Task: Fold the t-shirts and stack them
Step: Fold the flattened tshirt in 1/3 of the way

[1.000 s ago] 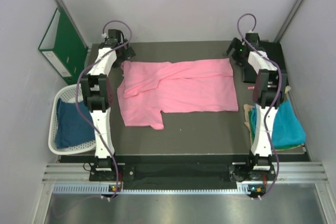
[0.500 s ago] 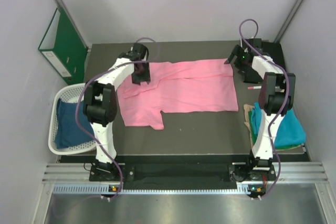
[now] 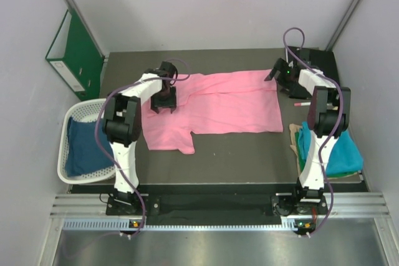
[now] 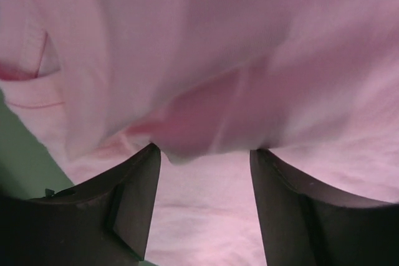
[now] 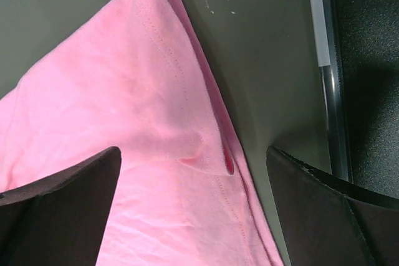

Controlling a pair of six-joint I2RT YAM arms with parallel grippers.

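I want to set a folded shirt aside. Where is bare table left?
Widest bare table: between the pink t-shirt's near hem and the table's near edge. A thin strip runs behind the shirt. Crowded: the shirt's far-left part under the left tool, and its far-right corner by the right tool.

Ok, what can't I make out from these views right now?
Left gripper: whether it pinches the pink t-shirt; left wrist view too close, blurred.
Dark blue t-shirt: its fold, hidden by the white basket wall, top view.
Teal t-shirt: partly behind the right arm, top view.
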